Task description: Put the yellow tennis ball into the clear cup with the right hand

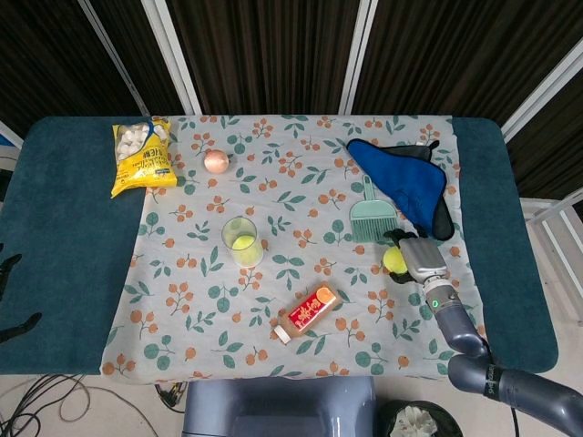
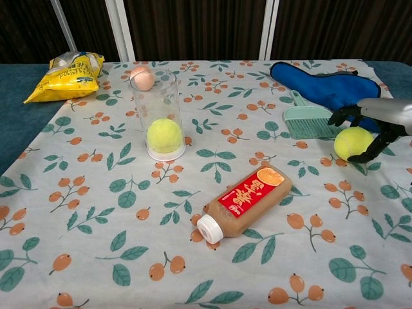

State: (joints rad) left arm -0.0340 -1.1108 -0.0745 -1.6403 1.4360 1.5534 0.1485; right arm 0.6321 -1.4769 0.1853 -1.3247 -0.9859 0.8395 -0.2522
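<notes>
A yellow tennis ball (image 1: 393, 260) (image 2: 353, 143) rests on the floral cloth at the right, just in front of the green brush. My right hand (image 1: 421, 258) (image 2: 376, 122) reaches in from the right. Its fingers (image 2: 341, 116) curl over the top of the ball and its thumb lies under the ball's right side, with a small gap at the fingertips. The clear cup (image 1: 241, 241) (image 2: 158, 112) stands upright left of centre with another yellow ball (image 2: 163, 135) inside it. My left hand (image 1: 9, 273) shows only as dark, spread fingers at the far left edge, holding nothing.
A brown bottle (image 1: 310, 312) (image 2: 244, 201) lies on its side between the cup and the ball. The green brush (image 1: 372, 217) and a blue cloth (image 1: 401, 179) lie behind the ball. An onion (image 1: 216, 161) and a yellow snack bag (image 1: 141, 157) sit at the back left.
</notes>
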